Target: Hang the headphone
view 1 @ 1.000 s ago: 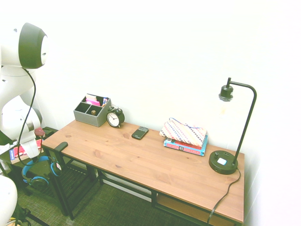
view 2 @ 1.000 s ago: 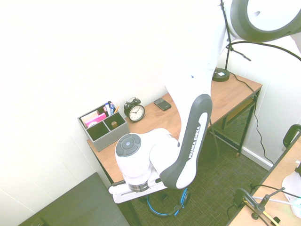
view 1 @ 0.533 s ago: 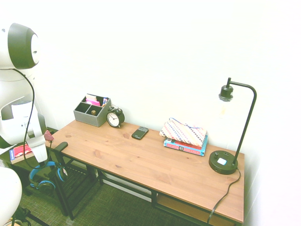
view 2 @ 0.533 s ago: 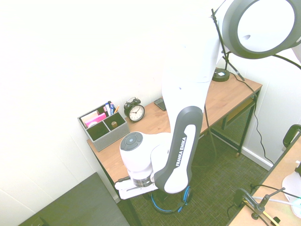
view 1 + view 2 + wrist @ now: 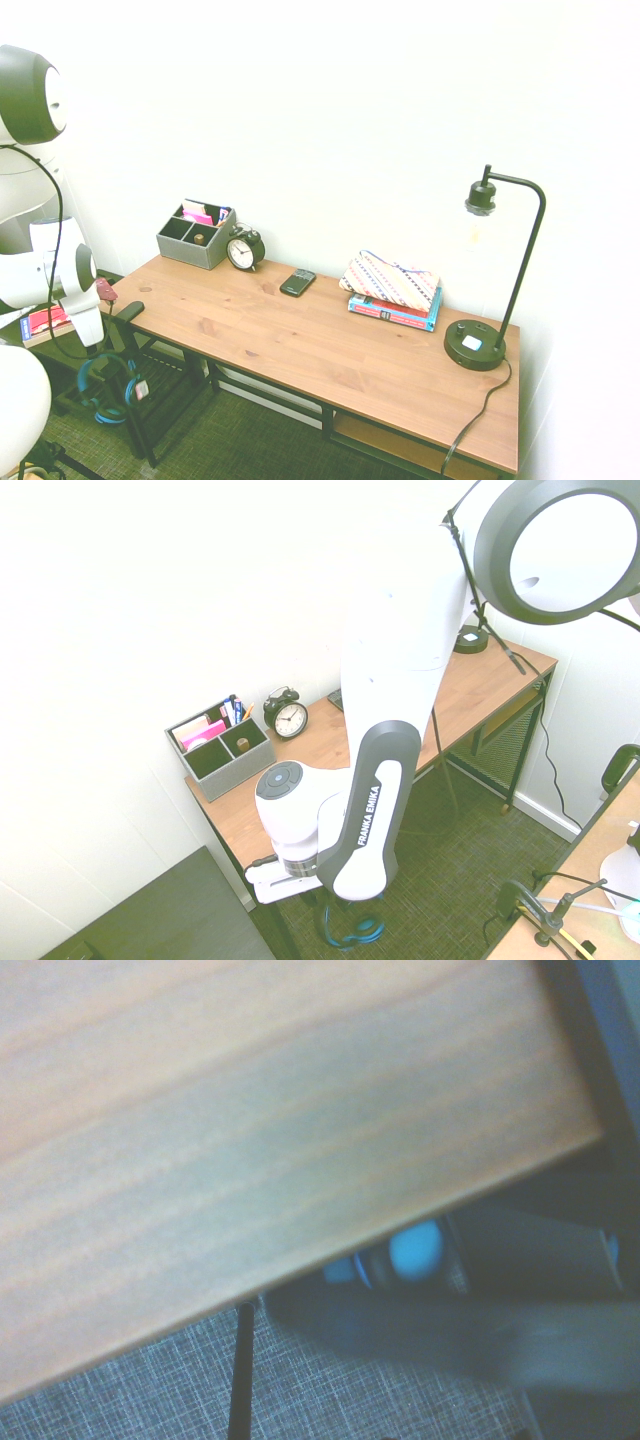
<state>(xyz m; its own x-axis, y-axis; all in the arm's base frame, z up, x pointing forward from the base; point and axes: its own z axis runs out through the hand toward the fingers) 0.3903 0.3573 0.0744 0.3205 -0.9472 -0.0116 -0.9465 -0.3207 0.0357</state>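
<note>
While the headphone [image 5: 109,414] hangs by the surface [image 5: 254,342], can't tell tool's [image 5: 93,350] grip. Early release = poss. drop!

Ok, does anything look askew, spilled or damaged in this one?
Only mildly: the striped pouch lies slanted across the stacked books, one corner poking past their edge. I see no spill or damage.
</note>
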